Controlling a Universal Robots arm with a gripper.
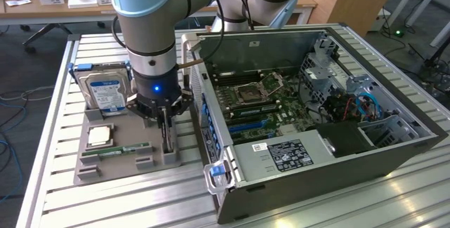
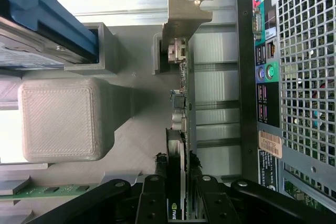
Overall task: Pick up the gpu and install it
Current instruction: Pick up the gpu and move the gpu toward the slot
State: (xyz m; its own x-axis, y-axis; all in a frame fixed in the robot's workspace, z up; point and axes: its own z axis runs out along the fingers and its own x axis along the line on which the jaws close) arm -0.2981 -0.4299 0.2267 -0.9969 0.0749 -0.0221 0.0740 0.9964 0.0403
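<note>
The gpu (image 2: 181, 103) stands on its long edge in a slot of the grey holder tray (image 1: 105, 167), with its silvery bracket (image 2: 184, 14) at the far end. In the exterior view the gpu (image 1: 167, 136) shows as a thin dark card just left of the open computer case (image 1: 316, 107). My gripper (image 1: 166, 120) has come straight down over it. In the wrist view, my gripper (image 2: 179, 182) has its black fingers (image 2: 156, 195) pressed against both faces of the card, shut on it. The card still sits in its slot.
On the same tray are a hard drive (image 1: 105, 93) with a blue-white label standing upright, a processor (image 1: 100, 135) and a green memory stick (image 1: 116, 150). The case's rear panel (image 2: 294, 77) lies close beside the card. The motherboard (image 1: 260, 101) lies exposed inside the case.
</note>
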